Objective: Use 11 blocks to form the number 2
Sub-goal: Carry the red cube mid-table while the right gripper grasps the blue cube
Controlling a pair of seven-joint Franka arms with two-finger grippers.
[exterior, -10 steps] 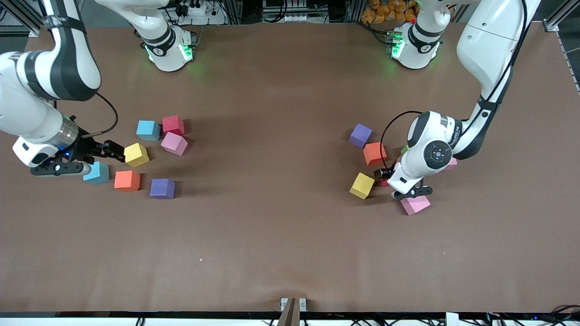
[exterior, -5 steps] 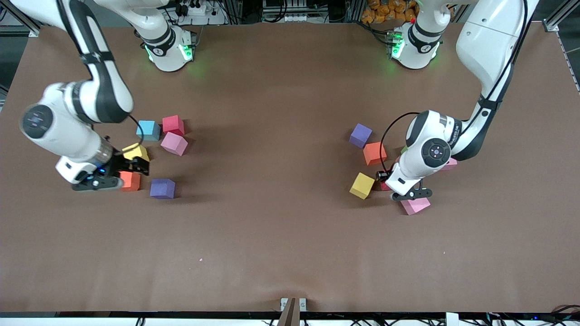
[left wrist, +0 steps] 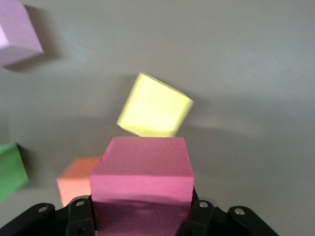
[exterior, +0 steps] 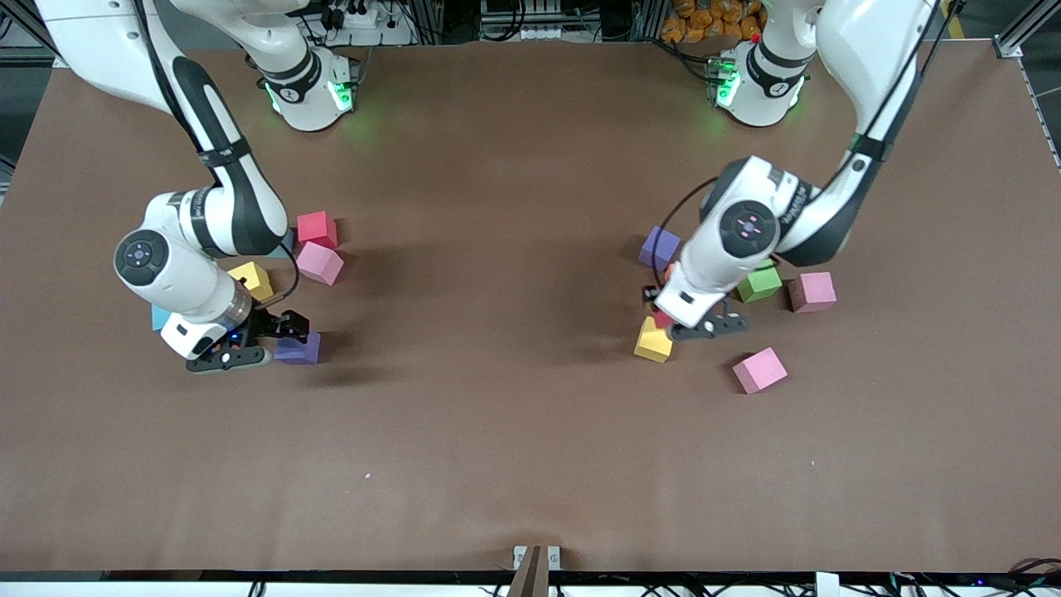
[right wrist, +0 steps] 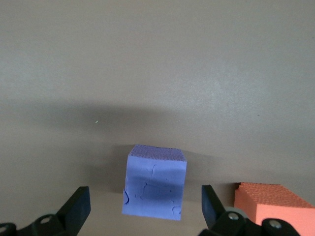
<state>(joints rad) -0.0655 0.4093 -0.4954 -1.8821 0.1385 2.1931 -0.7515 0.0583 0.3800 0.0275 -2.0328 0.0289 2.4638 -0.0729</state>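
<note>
table: you had a brown matte table (exterior: 514,398), with both arm bases along its edge farthest from the front camera and a clutter of cables and aluminium framing past that edge.
left gripper: your left gripper (left wrist: 140,216) hung over the yellow block (exterior: 652,342) at the left arm's end, jaws clamped on a red block (left wrist: 141,182) lifted off the table.
right gripper: your right gripper (right wrist: 142,206) was well above the table at the right arm's end, jaws spread wide above the purple block (right wrist: 154,183), neither finger touching it that you could see.
blocks, left arm's end: a purple cube (exterior: 659,246), a green cube (exterior: 759,283), and two pink cubes (exterior: 813,291) lay scattered and apart.
blocks, right arm's end: red (exterior: 317,229), pink (exterior: 319,263) and yellow (exterior: 251,280) cubes sat close together.
number 2: you had no digit laid out yet.
</note>
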